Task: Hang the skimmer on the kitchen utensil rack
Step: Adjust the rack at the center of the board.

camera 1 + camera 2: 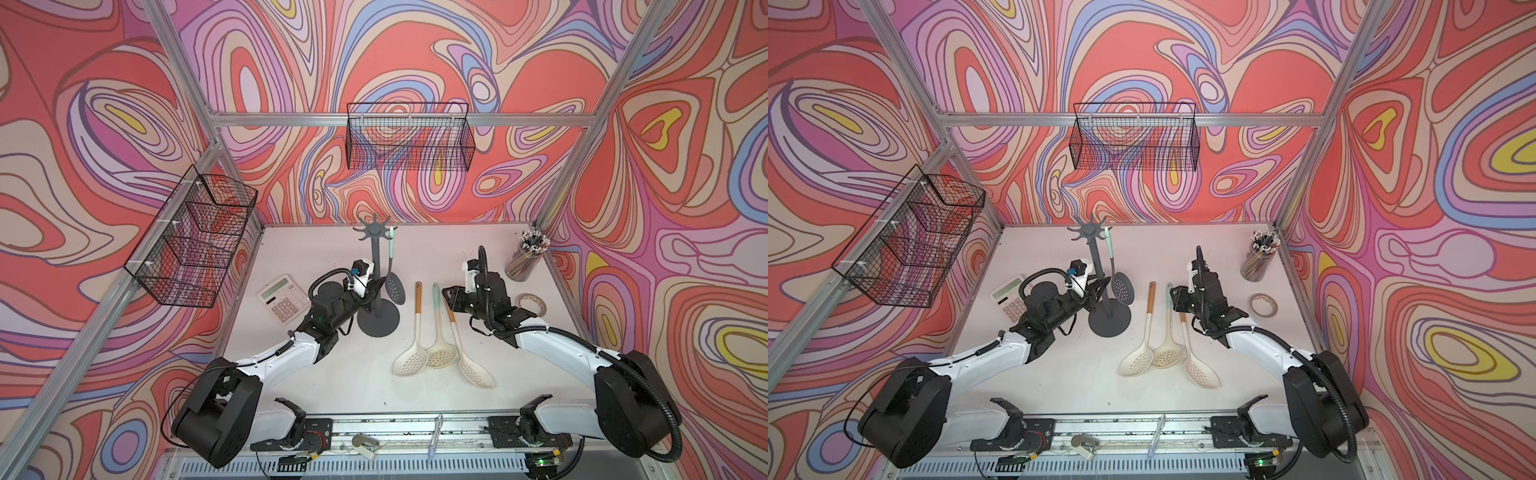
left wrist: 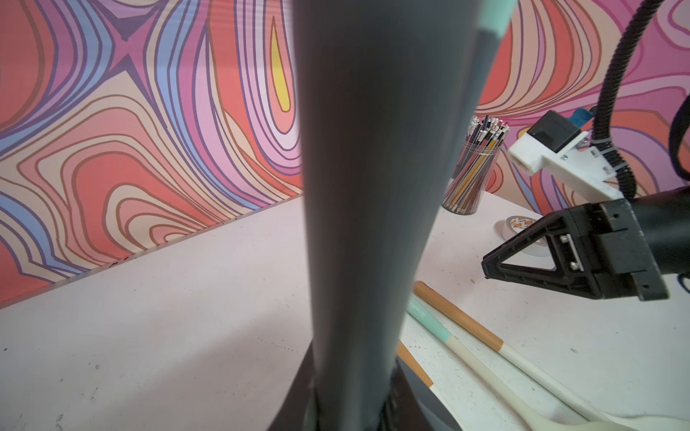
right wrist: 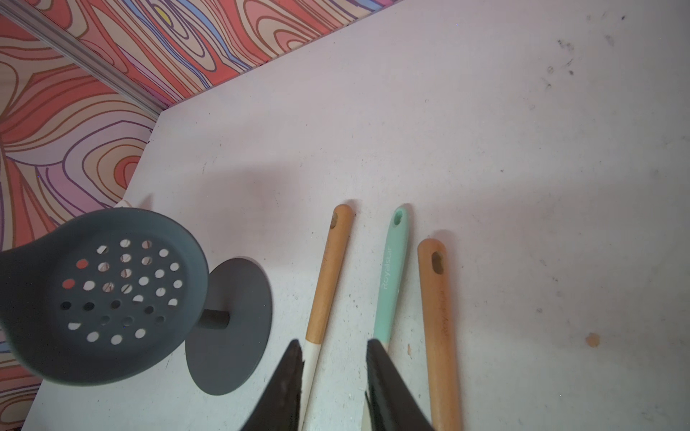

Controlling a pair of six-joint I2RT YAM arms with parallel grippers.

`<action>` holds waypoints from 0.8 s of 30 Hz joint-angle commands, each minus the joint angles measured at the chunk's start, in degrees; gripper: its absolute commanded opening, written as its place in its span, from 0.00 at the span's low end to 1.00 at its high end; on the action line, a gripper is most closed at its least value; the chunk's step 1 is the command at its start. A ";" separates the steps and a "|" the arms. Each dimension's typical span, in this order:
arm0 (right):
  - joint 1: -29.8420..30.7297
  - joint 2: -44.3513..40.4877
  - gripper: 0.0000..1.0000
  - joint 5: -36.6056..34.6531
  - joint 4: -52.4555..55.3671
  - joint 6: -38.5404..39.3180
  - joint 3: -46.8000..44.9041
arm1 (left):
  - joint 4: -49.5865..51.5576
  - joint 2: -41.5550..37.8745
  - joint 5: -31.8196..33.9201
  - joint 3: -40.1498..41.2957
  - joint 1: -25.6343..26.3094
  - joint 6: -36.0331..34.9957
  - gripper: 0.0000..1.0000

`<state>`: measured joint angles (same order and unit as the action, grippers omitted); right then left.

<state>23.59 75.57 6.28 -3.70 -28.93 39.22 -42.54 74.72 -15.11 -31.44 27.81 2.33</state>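
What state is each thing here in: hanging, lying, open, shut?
kitchen utensil rack: upright, pole gripped.
left gripper: shut on the rack's pole.
right gripper: open, empty, over lying handles.
grey skimmer: hanging from a hook.
cream skimmers: three, lying flat.
pencil cup: upright, full.
tape roll: lying flat.

In my left wrist view, my dark grey slim-poled kitchen utensil rack (image 2: pixel 366 186) appears blurred; the frame edges cut off its hooked crown and round base.

Left tool (image 1: pixel 1095 291) grips rack (image 1: pixel 1111 322) pole; grey skimmer (image 1: pixel 1122 288) hangs there.
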 commanded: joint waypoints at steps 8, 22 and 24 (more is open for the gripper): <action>-1.13 0.87 0.29 -0.66 -0.93 -0.69 -0.90 | -3.42 1.31 -0.09 -1.08 0.26 1.04 0.00; -2.19 1.54 0.34 1.17 16.28 6.37 8.56 | -8.98 0.44 10.36 0.33 2.41 1.63 0.00; -3.03 2.96 0.35 2.18 20.37 6.74 10.52 | -10.74 1.35 12.54 0.36 2.93 1.63 0.00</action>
<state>21.65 76.95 7.05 8.34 -24.49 47.20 -45.30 75.64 -8.14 -31.09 30.30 3.27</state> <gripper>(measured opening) 0.347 0.207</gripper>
